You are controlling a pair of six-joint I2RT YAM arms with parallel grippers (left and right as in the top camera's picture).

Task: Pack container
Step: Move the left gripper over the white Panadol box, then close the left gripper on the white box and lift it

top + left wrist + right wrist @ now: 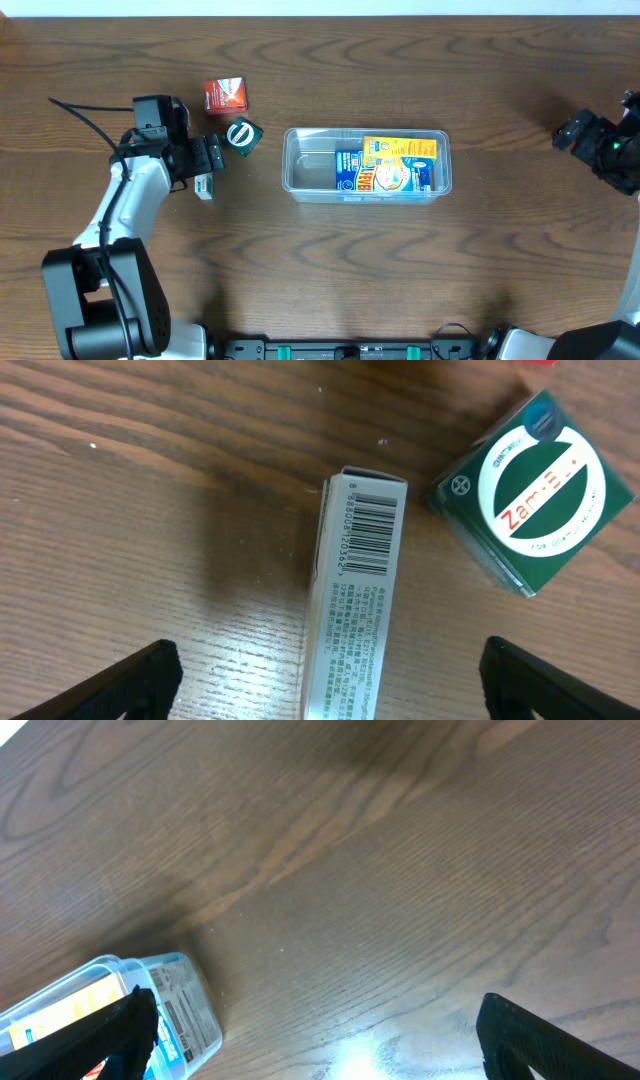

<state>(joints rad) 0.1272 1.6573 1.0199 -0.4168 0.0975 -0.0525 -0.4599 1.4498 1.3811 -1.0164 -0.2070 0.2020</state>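
Over the grainy wooden table (150, 510), left gripper (330, 678) gapes above a slim white cardboard carton (355, 610); right gripper (325, 1035) gapes too, well apart from the clear, round-cornered plastic container (305, 165).

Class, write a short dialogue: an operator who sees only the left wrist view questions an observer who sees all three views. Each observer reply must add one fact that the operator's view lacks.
Operator: I can't see the container. Where is it?
Observer: The container lies at mid-table, to the right of the green box in the overhead view.
Operator: Is it empty?
Observer: No, blue and yellow packaging already lies inside it.
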